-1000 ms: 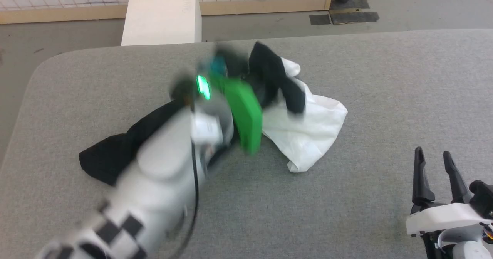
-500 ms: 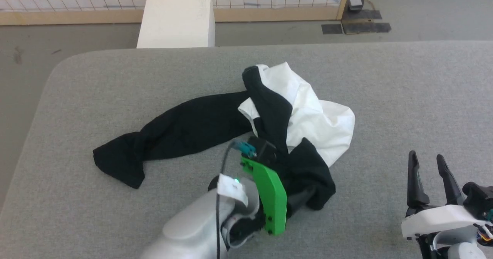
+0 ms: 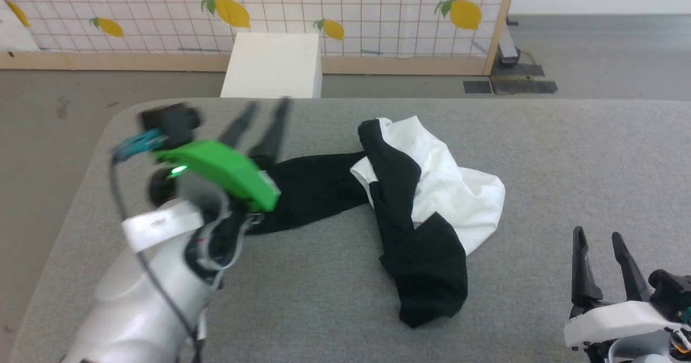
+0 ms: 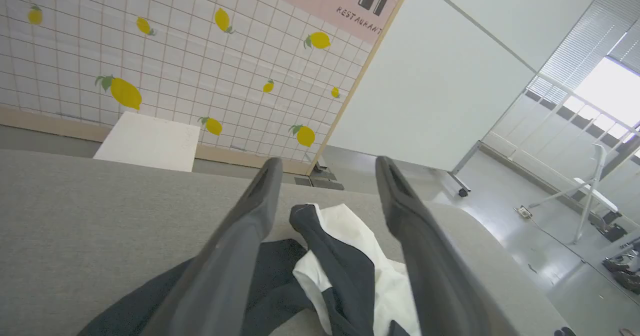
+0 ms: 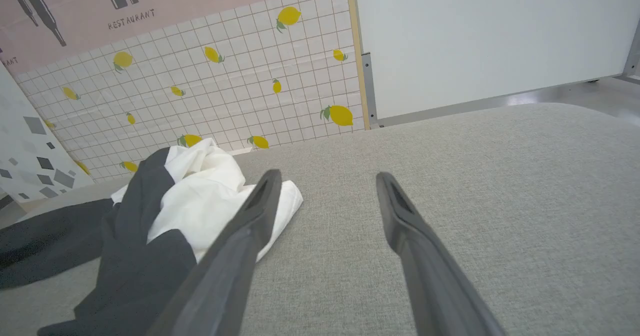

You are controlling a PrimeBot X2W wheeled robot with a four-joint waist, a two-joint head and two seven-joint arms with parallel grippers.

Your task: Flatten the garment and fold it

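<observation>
— Where is the garment (image 3: 410, 201) lying?
— It is lying bunched near the middle of the grey worktop (image 3: 567, 147), nowhere near flat. The white body (image 3: 459, 190) is heaping up in soft, rounded folds. One black sleeve (image 3: 318, 187) is trailing out toward the robot's left. The other black sleeve (image 3: 429, 276) is draping down across the white toward the near edge.
— And the left hand (image 3: 267, 105)?
— It is hovering above the trailing sleeve, its two long dark fingers (image 4: 250, 226) standing spread with nothing between them. It is blurring in the head view, so I am judging it is in motion. It is touching no cloth.
— Why is the right hand (image 3: 597, 233) sitting so far off?
— It is resting at the near right, fingers spread, pointing up and empty, well apart from the cloth. I am guessing it is standing clear while the left arm is working.
— How is the cloth going to handle?
— It is looking thin, limp and matte, like jersey knit. The worktop's felt-like cover is probably gripping it a little, so dragging is likely to wrinkle it. Flattening is barely beginning.
</observation>
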